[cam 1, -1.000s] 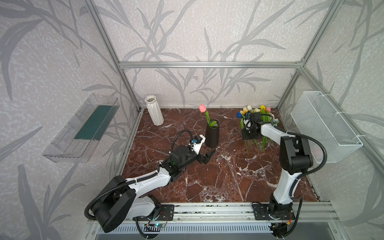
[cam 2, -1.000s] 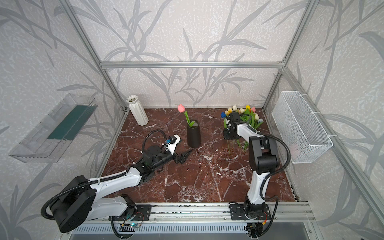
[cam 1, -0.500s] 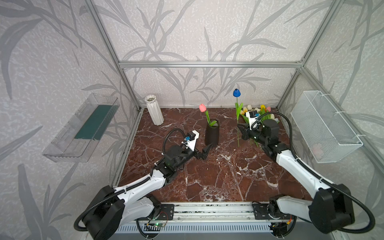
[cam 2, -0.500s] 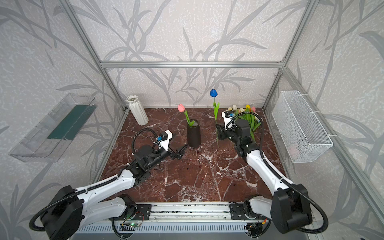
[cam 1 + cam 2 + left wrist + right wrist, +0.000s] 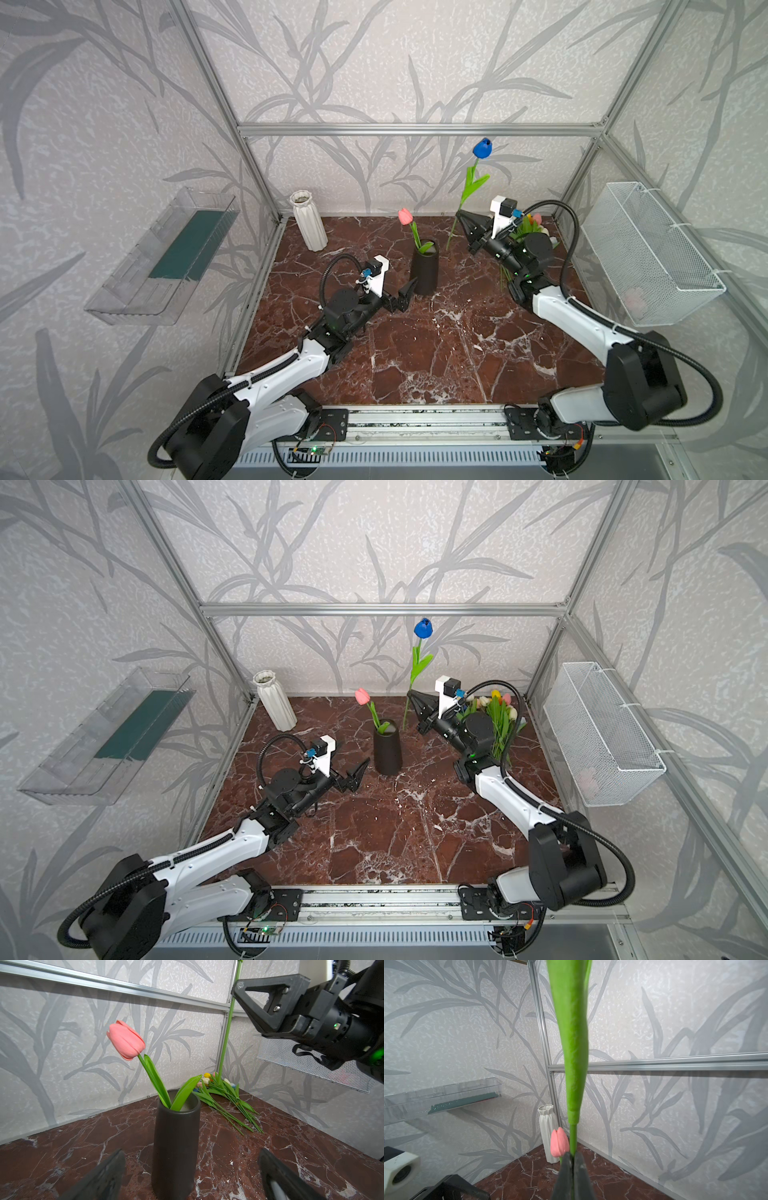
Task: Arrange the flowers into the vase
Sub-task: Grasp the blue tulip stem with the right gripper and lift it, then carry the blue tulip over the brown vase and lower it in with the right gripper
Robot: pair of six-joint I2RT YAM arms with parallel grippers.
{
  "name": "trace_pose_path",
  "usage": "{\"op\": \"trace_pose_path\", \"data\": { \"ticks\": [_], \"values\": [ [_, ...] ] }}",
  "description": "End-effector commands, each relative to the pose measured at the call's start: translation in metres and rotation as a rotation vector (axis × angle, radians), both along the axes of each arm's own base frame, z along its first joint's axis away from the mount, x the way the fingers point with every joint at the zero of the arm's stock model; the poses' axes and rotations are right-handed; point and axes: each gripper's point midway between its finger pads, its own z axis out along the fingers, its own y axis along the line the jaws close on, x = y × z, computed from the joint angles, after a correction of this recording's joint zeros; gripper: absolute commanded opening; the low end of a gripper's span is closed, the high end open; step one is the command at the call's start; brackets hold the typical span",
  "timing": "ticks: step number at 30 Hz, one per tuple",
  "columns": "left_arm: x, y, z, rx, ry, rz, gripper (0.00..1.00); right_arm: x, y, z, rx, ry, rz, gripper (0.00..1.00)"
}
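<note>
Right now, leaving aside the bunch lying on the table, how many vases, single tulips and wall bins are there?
Vases: 2 (black vase, white vase)
Single tulips: 2 (pink tulip in the black vase, blue tulip in the shut right gripper)
Wall bins: 2 (clear tray, wire basket)
Total: 6
The bunch is too tangled to count.

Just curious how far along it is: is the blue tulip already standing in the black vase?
No: the right gripper holds the blue tulip in the air, beside the black vase.
</note>
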Motion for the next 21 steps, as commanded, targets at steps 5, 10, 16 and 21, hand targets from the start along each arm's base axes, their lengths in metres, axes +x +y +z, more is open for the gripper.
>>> {"op": "trace_pose_path", "data": {
  "ticks": [5, 10, 16, 21],
  "values": [
    [0.003, 0.011, 0.011, -0.019, -0.024, 0.041, 0.99, 0.023, 0.016, 0.018, 0.075, -0.113, 0.024, 0.0],
    [0.004, 0.012, 0.008, -0.004, -0.023, 0.047, 1.0, 0.036, 0.025, -0.006, 0.047, -0.081, 0.021, 0.0],
    [0.005, 0.011, 0.002, -0.013, -0.009, 0.037, 1.0, 0.04, 0.032, -0.039, 0.01, -0.047, 0.027, 0.0],
    [0.007, 0.008, -0.004, -0.011, 0.003, 0.029, 0.99, 0.03, 0.04, -0.058, -0.027, -0.034, 0.075, 0.0]
  ]
}}
